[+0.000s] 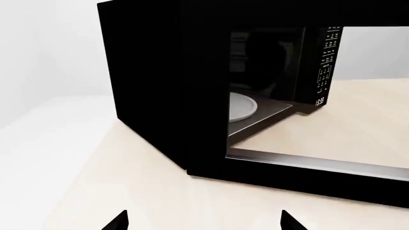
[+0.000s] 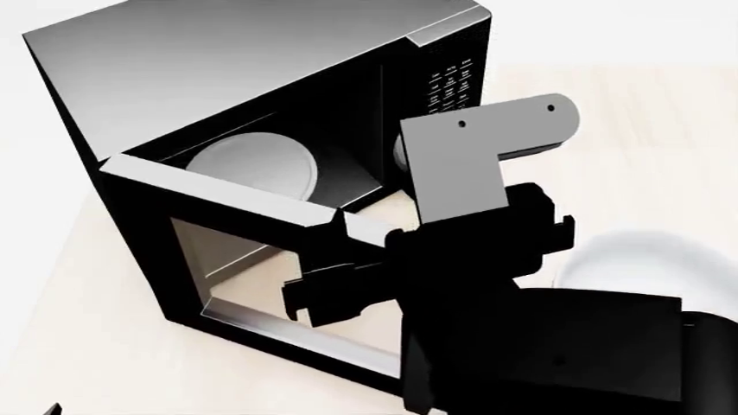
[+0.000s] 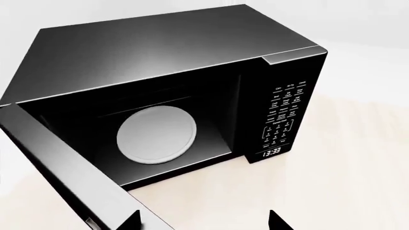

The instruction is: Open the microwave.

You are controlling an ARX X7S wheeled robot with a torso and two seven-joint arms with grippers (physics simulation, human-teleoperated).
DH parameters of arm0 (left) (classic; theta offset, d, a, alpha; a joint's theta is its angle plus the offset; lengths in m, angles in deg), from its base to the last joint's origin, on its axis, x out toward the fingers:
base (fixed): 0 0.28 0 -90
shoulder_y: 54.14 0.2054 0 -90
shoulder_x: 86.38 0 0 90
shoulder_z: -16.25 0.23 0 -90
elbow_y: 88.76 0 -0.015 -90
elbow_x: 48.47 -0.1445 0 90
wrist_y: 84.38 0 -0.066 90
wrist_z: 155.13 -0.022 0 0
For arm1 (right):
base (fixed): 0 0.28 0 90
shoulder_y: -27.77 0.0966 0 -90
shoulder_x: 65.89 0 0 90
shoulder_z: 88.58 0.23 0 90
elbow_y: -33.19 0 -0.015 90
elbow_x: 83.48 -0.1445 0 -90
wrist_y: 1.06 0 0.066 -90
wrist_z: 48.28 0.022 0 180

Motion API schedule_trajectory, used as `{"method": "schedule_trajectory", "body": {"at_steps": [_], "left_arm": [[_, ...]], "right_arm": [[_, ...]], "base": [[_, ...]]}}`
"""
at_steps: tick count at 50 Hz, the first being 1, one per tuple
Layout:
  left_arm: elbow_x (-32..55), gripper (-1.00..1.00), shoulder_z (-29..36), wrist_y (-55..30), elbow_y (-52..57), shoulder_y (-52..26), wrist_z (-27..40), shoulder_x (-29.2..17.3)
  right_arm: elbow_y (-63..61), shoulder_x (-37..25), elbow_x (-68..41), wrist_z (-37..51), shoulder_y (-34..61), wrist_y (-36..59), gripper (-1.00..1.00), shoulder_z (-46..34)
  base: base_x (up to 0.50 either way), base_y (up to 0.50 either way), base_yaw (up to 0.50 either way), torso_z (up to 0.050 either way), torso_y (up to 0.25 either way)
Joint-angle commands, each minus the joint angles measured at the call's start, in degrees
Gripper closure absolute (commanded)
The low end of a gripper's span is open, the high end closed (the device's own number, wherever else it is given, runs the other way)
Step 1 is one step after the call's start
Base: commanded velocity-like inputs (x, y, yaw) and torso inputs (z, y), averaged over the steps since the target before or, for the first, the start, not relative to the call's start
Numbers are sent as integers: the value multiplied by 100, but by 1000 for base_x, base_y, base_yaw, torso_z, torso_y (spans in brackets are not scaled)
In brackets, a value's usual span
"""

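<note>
The microwave (image 2: 231, 78) is a large black box on a pale table (image 2: 69, 285). Its door (image 2: 219, 207) stands swung wide open, its glass window facing me. A pale round plate (image 2: 259, 169) lies inside, and the button panel (image 2: 450, 82) is at the right. The right wrist view shows the microwave (image 3: 160, 52), plate (image 3: 156, 134), clock (image 3: 271, 153) and door (image 3: 51, 158). My right gripper (image 2: 294, 298) is open and empty by the door's free edge, also in its wrist view (image 3: 204, 220). My left gripper (image 1: 204, 223) is open and empty, facing the microwave's (image 1: 147, 81) side and the door (image 1: 307, 167). The handle is hidden.
A white rounded object (image 2: 645, 259) sits on the table to the right, partly hidden behind my right arm (image 2: 542, 346). A white surface (image 1: 45, 129) borders the table beyond the microwave's side.
</note>
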Motion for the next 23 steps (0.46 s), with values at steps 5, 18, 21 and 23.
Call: {"method": "schedule_trajectory", "body": {"at_steps": [5,18,21,23], "left_arm": [[8,-100,15,3,-3,-1,17,-16],[12,-100,13,5,19,9,50,-36],[54,-100,-14,9,37,13,56,-45],[41,-100,-34,19,67,27,97,-44]], "right_arm": [[-46,-17,-970,-199,-742,-25,-100,-765],[-208,-62,-906,-306,-909,-106,-100,-802],[-253,-60,-654,-482,-968,-205,-100,-782],[-301,-61,-534,-563,-1022,-251,-100,-793]], "base": [[0,2,3,-2,-9],[0,2,3,-3,-10],[0,2,4,-3,-7],[0,2,2,-5,-13]]}}
